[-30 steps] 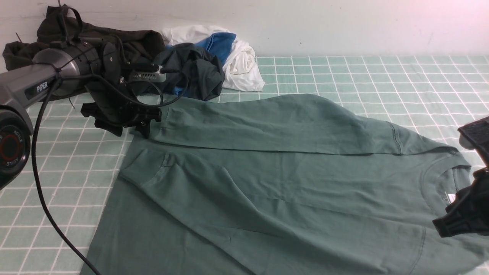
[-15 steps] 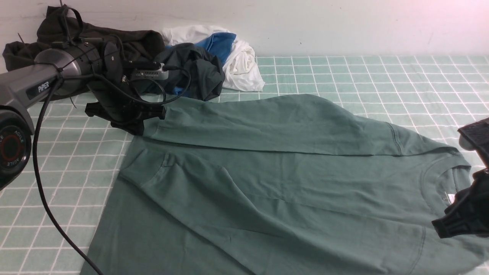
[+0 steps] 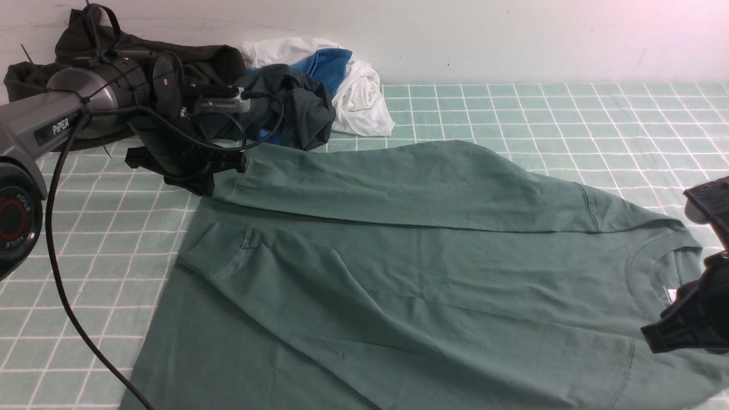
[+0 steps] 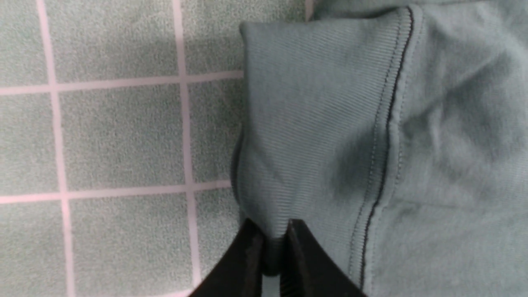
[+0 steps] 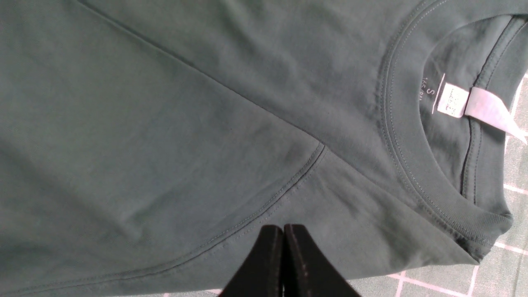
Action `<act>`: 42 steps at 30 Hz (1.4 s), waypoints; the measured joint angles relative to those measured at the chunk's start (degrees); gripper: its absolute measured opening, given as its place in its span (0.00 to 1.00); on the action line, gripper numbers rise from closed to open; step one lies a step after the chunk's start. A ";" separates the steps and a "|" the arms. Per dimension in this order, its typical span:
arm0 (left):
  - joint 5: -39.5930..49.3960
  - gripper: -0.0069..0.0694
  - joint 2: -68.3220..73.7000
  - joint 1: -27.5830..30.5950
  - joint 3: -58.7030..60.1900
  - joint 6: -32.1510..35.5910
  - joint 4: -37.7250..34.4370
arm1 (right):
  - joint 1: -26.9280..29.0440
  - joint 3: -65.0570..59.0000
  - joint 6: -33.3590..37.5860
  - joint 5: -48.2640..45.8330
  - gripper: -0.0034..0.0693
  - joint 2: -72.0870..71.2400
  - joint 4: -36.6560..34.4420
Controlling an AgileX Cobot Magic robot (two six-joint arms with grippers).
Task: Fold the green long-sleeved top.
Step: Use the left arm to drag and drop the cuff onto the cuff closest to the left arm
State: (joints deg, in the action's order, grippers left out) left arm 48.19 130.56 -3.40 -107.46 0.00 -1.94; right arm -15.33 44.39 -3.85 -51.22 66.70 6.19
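Front view: green top (image 3: pixel 501 267) spreads centre to 6 o'clock; left hand (image 3: pixel 206 191), 10 o'clock, pinches its cuff (image 4: pixel 313 90) (probably light, floppy; thick seam should grip best); right hand (image 5: pixel 283 229), 4 o'clock, closed, empty.

The front view's lower edge crops the green long-sleeved top (image 3: pixel 455 273), hiding its nearest part.

The top (image 3: pixel 433 273) is showing muted sage green. Pale lines are forming a grid across the green counter (image 3: pixel 547 125)
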 joint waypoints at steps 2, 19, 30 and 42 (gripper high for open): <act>0.21 0.14 -0.14 0.00 0.00 0.00 0.00 | 0.00 0.00 -0.02 0.00 0.04 0.00 -0.06; 13.09 0.14 -32.19 -2.79 24.20 -0.52 -4.90 | 0.00 0.00 -0.13 0.45 0.04 0.00 1.34; 1.49 0.22 -45.49 -3.09 56.92 5.89 -10.99 | -1.38 0.55 0.22 -1.24 0.09 0.00 -1.14; 6.26 0.62 -51.23 -15.22 59.42 21.27 -7.76 | -16.93 9.34 5.10 -19.27 0.38 -6.58 -4.45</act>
State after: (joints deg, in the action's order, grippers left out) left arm 54.45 79.33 -18.62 -48.04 21.27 -9.70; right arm -32.26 53.73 1.26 -70.48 60.11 1.74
